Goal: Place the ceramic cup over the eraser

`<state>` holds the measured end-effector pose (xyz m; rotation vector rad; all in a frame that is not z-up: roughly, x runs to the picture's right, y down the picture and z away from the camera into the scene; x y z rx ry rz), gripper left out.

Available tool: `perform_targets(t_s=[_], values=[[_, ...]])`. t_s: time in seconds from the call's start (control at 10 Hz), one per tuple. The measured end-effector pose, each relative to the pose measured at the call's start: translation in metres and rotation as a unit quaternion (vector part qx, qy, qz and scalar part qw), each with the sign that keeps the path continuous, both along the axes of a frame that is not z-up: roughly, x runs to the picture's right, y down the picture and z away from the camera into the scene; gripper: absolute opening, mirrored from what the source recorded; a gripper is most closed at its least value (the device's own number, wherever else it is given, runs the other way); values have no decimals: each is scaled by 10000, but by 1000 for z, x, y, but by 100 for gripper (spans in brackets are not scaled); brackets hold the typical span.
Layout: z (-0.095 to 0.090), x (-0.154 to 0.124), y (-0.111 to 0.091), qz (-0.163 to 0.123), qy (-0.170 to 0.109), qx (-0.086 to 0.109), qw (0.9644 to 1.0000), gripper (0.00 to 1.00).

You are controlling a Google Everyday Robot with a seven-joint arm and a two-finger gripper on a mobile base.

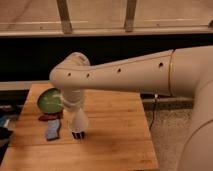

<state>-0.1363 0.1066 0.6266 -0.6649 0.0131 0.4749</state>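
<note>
The end effector (78, 133) points straight down over the wooden table (115, 127), its dark tip well above the boards, hanging from a pale cone-shaped wrist at the end of the large cream arm (125, 75) that reaches in from the right. Whether it is clenched, released, or grasping anything cannot be told from this view. Neither the ceramic cup nor the eraser can be made out anywhere; if either sits under the tip, the wrist and the dark tip hide it. Just to the left of the end effector lies a blue-grey rectangular pad (52, 129), flat on the wood and slightly askew. Further left and behind, a green round dish (50, 100) sits near the table's back left corner, with a small reddish object (48, 117) at its near edge, between the dish and the pad. The table is made of light butcher-block planks running left to right, and most of its surface to the right of the end effector is bare wood. Behind the table runs a dark wall band beneath a pale ledge with metal uprights (64, 16). To the right, speckled floor (167, 130) shows, with a dark cable (154, 107) trailing down past the table's edge.
</note>
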Motion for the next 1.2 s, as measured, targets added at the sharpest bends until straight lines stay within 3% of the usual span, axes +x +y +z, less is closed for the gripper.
perform_targets(t_s=[0.7, 1.2], values=[[0, 0, 0, 0, 0, 0, 10000, 77], [0, 0, 0, 1, 1, -7, 10000, 80]])
